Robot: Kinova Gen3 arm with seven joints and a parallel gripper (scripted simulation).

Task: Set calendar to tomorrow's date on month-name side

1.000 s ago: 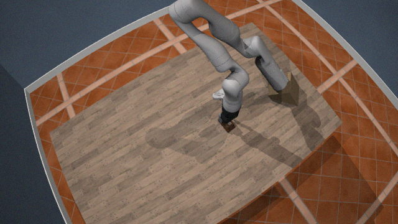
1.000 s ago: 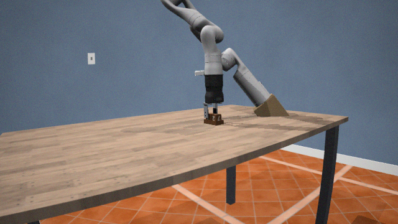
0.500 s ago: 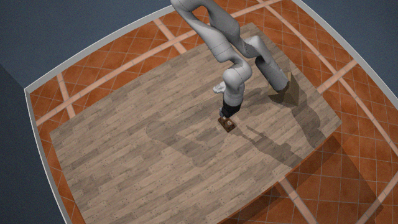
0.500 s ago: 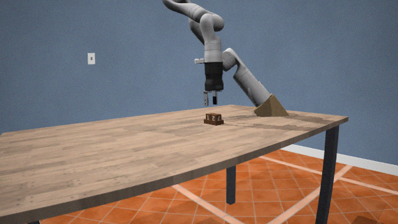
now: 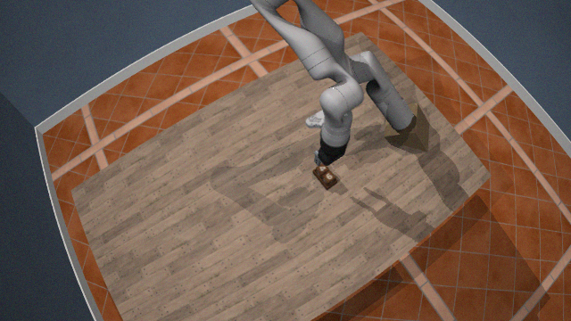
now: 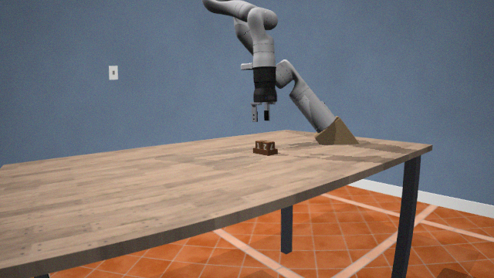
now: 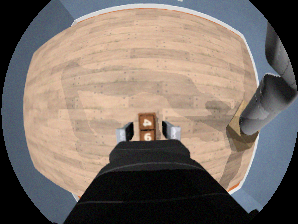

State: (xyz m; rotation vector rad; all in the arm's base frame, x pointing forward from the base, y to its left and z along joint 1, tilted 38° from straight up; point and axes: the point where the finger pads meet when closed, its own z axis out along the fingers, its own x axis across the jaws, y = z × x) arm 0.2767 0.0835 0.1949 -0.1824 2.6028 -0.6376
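The small brown calendar tray (image 6: 265, 151) lies flat on the wooden table, with two brown cubes (image 6: 265, 145) standing side by side in it. White digits show on the cubes' side faces; I cannot read them surely. The tray also shows in the top view (image 5: 325, 176), with a white digit on a cube's top face, and in the wrist view (image 7: 147, 128). My gripper (image 6: 260, 115) hangs well above the tray, pointing straight down, open and empty. In the wrist view the two fingertips stand either side of the cubes far below.
The arm's tan base block (image 6: 336, 132) sits on the table behind and to the right of the tray. The table's far right edge (image 6: 421, 148) is beyond it. A white wall plate (image 6: 113, 72) is on the blue wall.
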